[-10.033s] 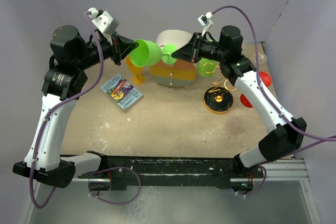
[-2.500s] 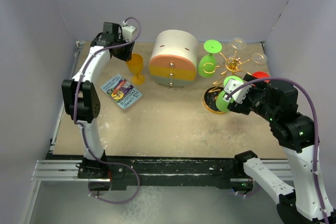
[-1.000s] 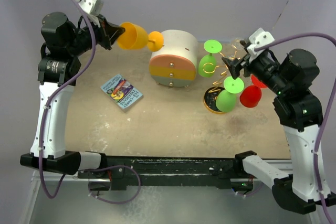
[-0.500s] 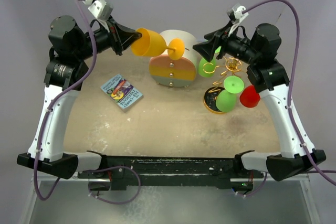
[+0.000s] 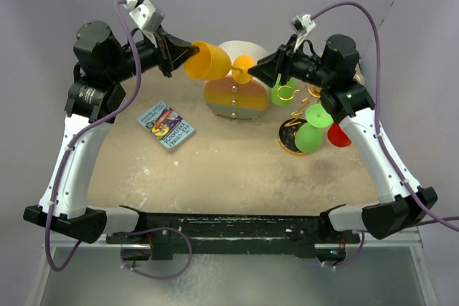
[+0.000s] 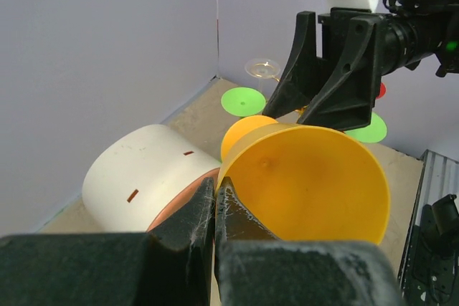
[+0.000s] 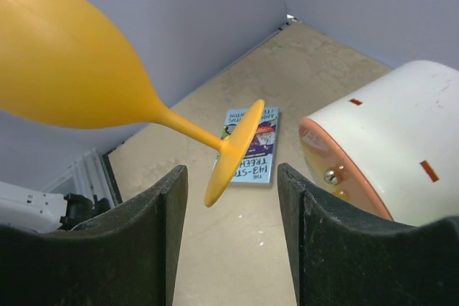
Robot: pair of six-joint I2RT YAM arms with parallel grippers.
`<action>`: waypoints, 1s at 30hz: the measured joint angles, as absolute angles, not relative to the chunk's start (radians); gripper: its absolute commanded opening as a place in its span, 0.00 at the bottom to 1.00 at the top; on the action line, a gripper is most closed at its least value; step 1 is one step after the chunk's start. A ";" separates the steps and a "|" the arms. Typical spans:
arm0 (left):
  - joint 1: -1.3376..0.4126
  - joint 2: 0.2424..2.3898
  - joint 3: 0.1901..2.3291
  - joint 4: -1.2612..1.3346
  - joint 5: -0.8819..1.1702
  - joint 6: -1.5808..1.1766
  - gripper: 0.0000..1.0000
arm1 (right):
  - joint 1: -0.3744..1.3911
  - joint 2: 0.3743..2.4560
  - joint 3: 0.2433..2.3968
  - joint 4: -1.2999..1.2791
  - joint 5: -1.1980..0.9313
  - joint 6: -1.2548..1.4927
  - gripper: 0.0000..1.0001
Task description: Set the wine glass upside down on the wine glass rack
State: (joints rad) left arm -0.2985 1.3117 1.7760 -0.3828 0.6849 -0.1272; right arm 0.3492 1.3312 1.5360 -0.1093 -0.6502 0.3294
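Top view: L gripper (image 5: 188,54) is clamped on the rim of the yellow-orange wine glass (image 5: 209,60), which hangs in mid-air over the round drawer box (image 5: 233,98) w/ orange and yellow bands. The glass lies roughly level, on its side. Its long axis runs left-right across the table, mouth toward the L arm, foot toward the R arm and a bit lower. R gripper (image 5: 252,75) sits right at the foot. The wine glass rack (image 5: 287,136) stands apart, to the right of the box, w/ two green glasses (image 5: 310,132) hung on it and a red glass (image 5: 338,135) just beside. A small book (image 5: 166,125) lies flat near the L arm.

L wrist cam looks straight into the bowl (image 6: 308,177), which the top cam can't. The L gripper's fingers (image 6: 183,231) pinch the rim wall between them. Past the bowl you see the R gripper (image 6: 326,80) from the side, at a slant, black fingers spread, plus a clear glass (image 6: 262,69) at the back.

R wrist cam gives the side profile: bowl (image 7: 64,62) upper left, stem slanting down to the foot disc (image 7: 233,152), which is seen nearly edge-on. The R gripper (image 7: 231,170) is released, one finger (image 7: 147,241) on each side of the foot. I can't see either touching it. The book (image 7: 252,145) and box (image 7: 387,141) lie below
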 measured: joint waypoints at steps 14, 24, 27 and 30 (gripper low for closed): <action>-0.309 1.312 1.769 -0.382 0.688 -0.080 0.00 | 0.379 1.368 1.509 -0.072 -0.651 0.432 0.17; -0.310 1.306 1.752 -0.379 0.706 -0.044 0.17 | 0.376 1.370 1.499 -0.068 -0.612 0.502 0.00; -0.310 1.299 1.734 -0.384 0.708 -0.041 0.20 | 0.371 1.369 1.499 -0.071 -0.598 0.493 0.00; -0.310 1.291 1.714 -0.387 0.707 -0.040 0.27 | 0.362 1.362 1.499 -0.078 -0.590 0.473 0.00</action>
